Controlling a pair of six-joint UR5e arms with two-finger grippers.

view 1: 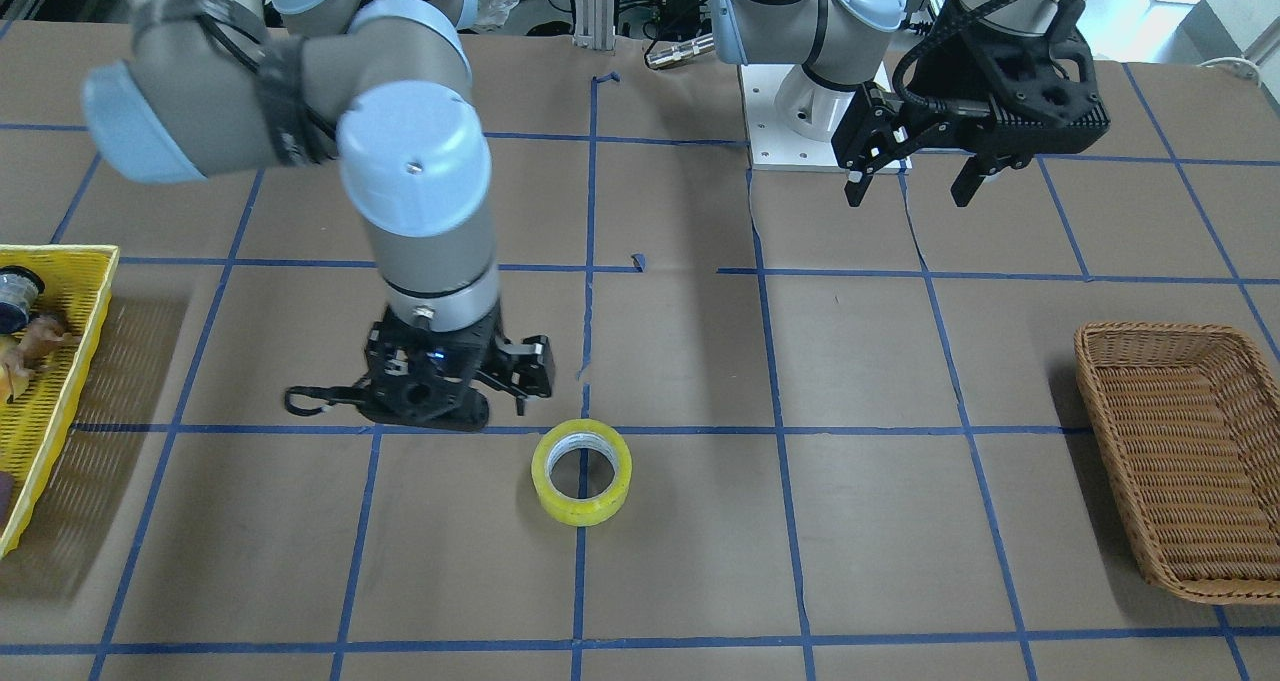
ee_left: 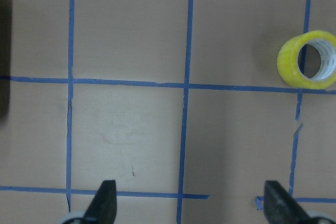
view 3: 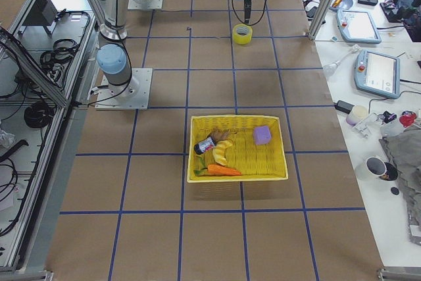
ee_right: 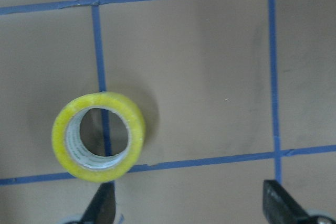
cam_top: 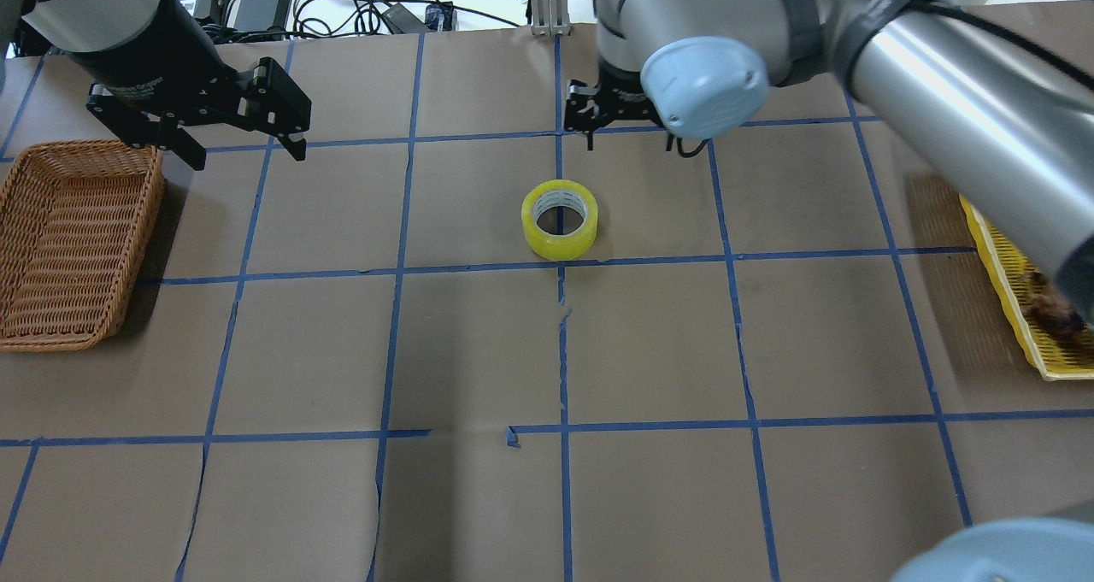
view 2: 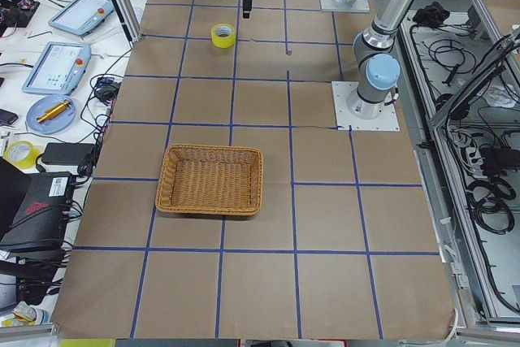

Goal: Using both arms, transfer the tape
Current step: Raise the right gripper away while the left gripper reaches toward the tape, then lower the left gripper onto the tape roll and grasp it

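The yellow tape roll lies flat and free on the brown paper near the table's middle, on a blue grid line; it also shows in the overhead view. My right gripper is open and empty, pointing down above the table just beside the tape. In the right wrist view the tape sits at the lower left, close to one fingertip, off-centre from the right gripper. My left gripper is open and empty, raised well away from the tape, next to the wicker basket. Its wrist view shows the tape far at the upper right.
A brown wicker basket stands on the table's left side. A yellow plastic basket holding several small items stands on the right side. Blue tape lines form a grid on the brown paper. Cables and devices lie beyond the table's far edge.
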